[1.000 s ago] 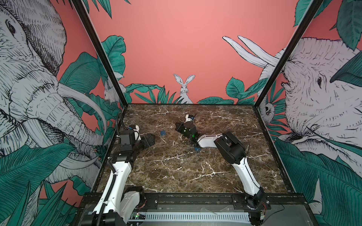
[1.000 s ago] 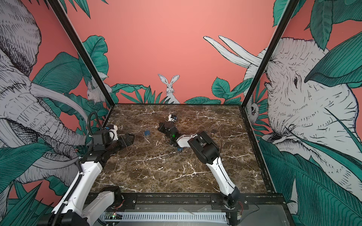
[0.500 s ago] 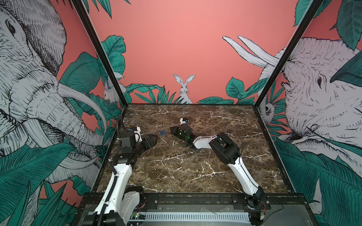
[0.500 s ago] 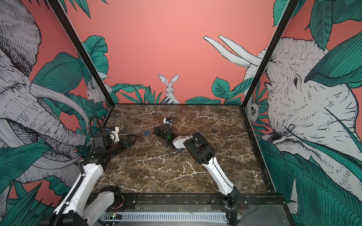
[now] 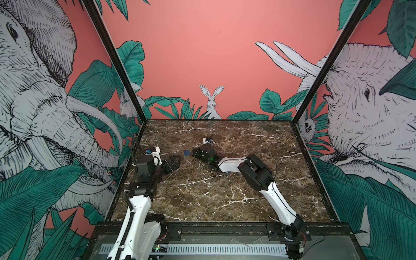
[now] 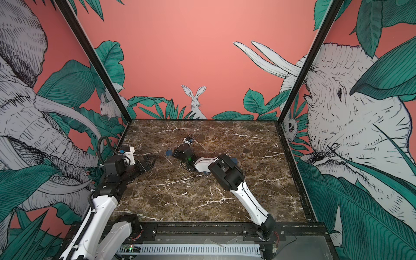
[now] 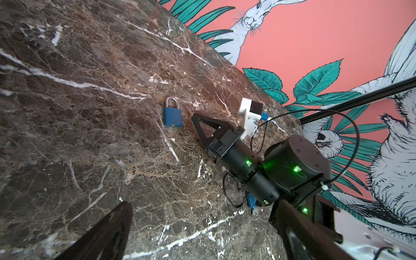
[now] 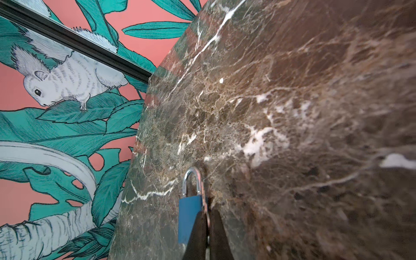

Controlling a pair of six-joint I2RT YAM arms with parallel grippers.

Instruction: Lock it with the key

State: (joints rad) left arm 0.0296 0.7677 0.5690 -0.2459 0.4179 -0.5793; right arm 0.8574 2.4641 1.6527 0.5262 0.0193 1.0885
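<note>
A blue padlock (image 5: 187,152) (image 6: 168,152) with a silver shackle lies flat on the marble, left of centre. My right gripper (image 5: 195,155) (image 6: 175,154) is shut, low over the table. Its tips (image 7: 195,116) sit right beside the lock body (image 7: 172,116), and I see nothing held between them. In the right wrist view the shut fingers (image 8: 203,227) partly cover the padlock (image 8: 188,216). A small blue-headed piece with a silver end, seemingly the key (image 7: 251,201), lies under the right arm. My left gripper (image 5: 173,162) (image 7: 203,203) is open and empty, left of the lock.
The brown marble table (image 5: 202,198) is walled by pink jungle-print panels with black corner posts (image 5: 117,67). The right forearm (image 5: 231,164) stretches low across the middle. A tiny wire-like thing (image 5: 262,146) lies at the back right.
The right gripper has swept left and lower across the table, ending beside the padlock, still shut. The left arm has barely moved and stays open.
</note>
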